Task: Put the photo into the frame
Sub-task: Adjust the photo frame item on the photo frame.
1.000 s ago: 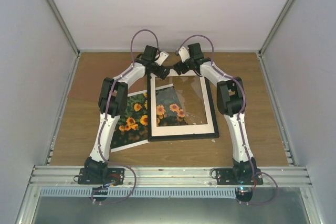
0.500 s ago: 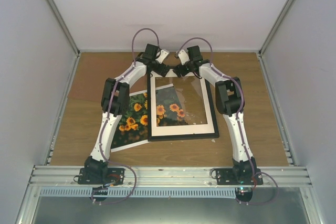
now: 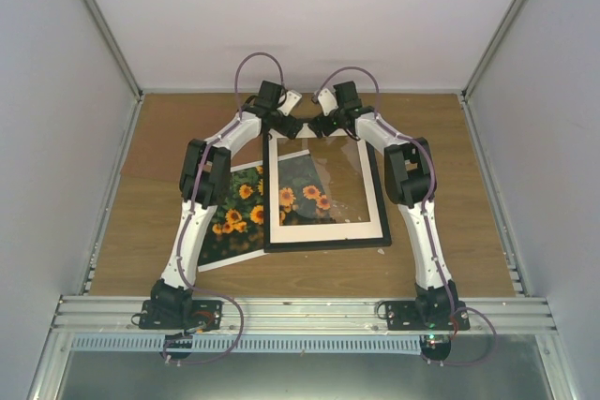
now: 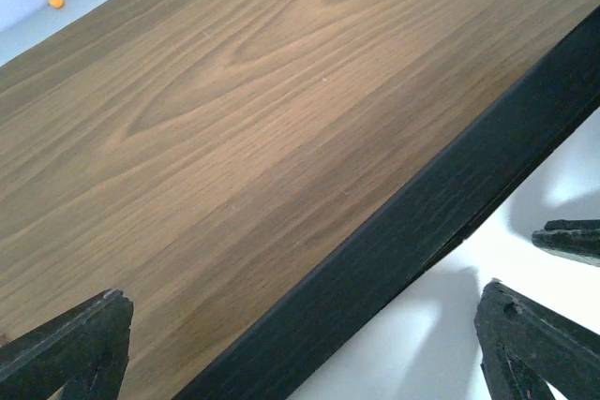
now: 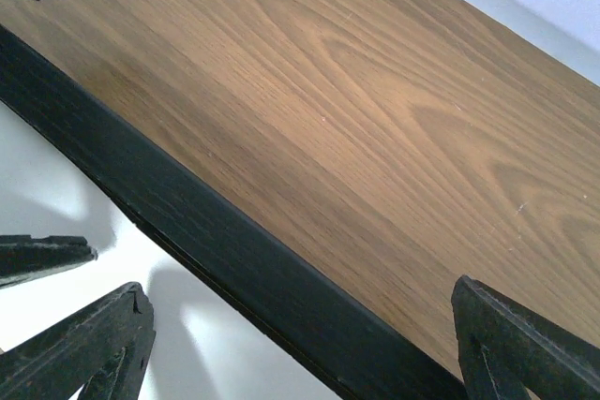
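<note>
The black frame [image 3: 328, 245] lies flat mid-table with a white mat [image 3: 328, 229] inside it. The sunflower photo [image 3: 234, 217] lies askew on the table, its right part under the frame and showing through the window. My left gripper [image 3: 286, 125] and right gripper [image 3: 320, 123] sit close together at the frame's far edge. In the left wrist view the open left gripper [image 4: 300, 348] straddles the black frame bar [image 4: 394, 231], mat on one side and wood on the other. In the right wrist view the open right gripper [image 5: 300, 348] straddles the same bar [image 5: 216, 231]. Neither holds anything.
The wooden table [image 3: 450, 185] is walled by white panels at the back and sides. A flat brown board [image 3: 155, 164] seems to lie at the left. The right gripper's fingers [image 4: 572, 241] show in the left wrist view, and the left gripper's fingers [image 5: 42, 258] in the right.
Both wrists have hardly moved at the frame's far edge. Both grippers stay open; the frame and photo have not moved.
</note>
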Controlling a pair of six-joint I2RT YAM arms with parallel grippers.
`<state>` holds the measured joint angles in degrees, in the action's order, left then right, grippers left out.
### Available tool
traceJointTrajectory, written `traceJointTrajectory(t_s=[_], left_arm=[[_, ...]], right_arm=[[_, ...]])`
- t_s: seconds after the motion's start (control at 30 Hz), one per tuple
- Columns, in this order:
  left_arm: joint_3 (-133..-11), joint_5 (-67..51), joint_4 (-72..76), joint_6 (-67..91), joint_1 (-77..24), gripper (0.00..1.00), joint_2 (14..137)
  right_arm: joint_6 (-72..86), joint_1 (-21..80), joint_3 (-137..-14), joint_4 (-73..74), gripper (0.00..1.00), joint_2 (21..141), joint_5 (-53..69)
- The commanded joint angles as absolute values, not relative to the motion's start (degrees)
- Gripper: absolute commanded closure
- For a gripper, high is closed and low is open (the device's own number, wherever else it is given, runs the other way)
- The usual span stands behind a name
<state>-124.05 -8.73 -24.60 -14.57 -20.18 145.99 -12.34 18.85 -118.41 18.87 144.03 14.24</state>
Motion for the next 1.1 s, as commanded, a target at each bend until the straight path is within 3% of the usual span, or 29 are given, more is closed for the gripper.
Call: traceJointTrajectory(t_s=[0.0,0.4,0.57,1.07], left_arm=[[-121.38,-8.29,-28.39,-16.07,-20.44,0.02,145.52],[-119.76,-9.84,-28.30,-14.10,-20.47,0.02,144.03],[-126.21,-8.93,-27.16,-12.58,-20.13,0.02,144.57],[-130.55,-4.40,-27.20,-15.05,-19.78,0.03,149.73]], right_arm=[[-11.77,19.71,-119.59,18.43,0.13,145.38,14.23],[-13.33,19.71,-114.10,17.89,0.13,145.82,12.35],[-13.28,19.71,-114.79,18.46,0.13,145.64,12.99],[-13.08,19.74,-117.33,19.59,0.13,145.81,13.64]])
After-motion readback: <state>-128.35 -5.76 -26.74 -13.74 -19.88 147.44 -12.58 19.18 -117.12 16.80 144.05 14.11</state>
